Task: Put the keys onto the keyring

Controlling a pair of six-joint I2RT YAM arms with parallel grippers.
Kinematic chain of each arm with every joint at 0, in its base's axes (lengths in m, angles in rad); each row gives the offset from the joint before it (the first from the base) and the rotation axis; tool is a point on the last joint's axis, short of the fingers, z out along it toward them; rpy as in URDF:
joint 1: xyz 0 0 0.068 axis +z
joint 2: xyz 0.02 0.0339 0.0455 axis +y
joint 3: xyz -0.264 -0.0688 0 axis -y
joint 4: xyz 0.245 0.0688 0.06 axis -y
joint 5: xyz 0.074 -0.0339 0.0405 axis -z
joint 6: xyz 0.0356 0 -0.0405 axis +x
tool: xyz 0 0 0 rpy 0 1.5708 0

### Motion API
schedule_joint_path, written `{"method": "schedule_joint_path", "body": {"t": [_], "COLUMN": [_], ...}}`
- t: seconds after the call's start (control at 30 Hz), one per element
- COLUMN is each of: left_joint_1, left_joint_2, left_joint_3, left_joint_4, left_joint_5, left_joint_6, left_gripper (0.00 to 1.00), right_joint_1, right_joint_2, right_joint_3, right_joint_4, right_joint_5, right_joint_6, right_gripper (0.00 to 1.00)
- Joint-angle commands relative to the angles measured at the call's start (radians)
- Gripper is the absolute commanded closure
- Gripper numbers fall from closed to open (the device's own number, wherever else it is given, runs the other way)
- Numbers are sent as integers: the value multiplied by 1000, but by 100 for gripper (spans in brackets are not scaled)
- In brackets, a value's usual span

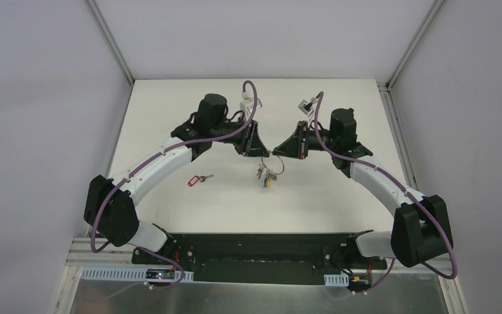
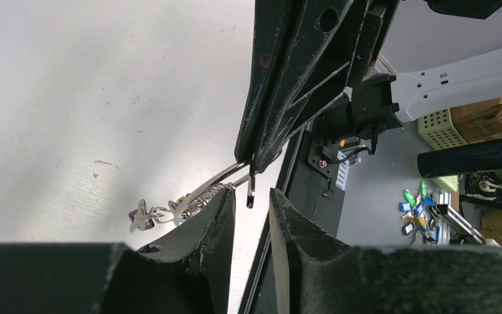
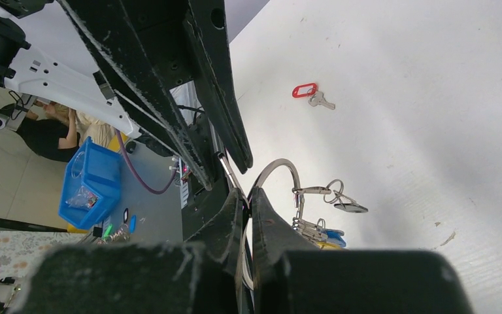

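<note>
Right claw (image 3: 248, 198) clamped on thin silver wire ring (image 3: 281, 165), key bunch (image 3: 317, 229) hanging beneath. Left claw (image 2: 251, 196) narrowly apart; contact unclear. Red-tagged key (image 3: 310, 93) flat on white surface (image 3: 399, 78).

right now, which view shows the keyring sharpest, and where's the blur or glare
right wrist: the keyring and the red-tagged key are crisp, the right hand in front is a dark blur; left wrist: the table is washed out and bright, the ring is partly behind a soft dark left finger; top external: even light, the ring tiny.
</note>
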Motion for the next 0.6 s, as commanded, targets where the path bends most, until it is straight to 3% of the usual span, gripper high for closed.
{"method": "schedule_joint_path", "body": {"t": [0.0, 0.37, 0.43, 0.57], "left_joint_1": [-10, -22, -28, -35], "left_joint_2": [8, 39, 57, 66], "left_joint_3": [44, 88, 160, 247], "left_joint_4": [44, 32, -107, -308], "left_joint_5": [-2, 10, 14, 32], "left_joint_6": [-19, -12, 58, 198], "left_gripper": [76, 97, 100, 100], "right_joint_1": [-6, -5, -9, -14], "right_joint_2": [-3, -2, -11, -64], "right_joint_3": [-2, -11, 2, 34], "right_joint_4": [58, 60, -10, -128], "right_joint_5": [-22, -26, -17, 0], "right_joint_6": [7, -4, -71, -219], "right_gripper": [100, 100, 93, 67]}}
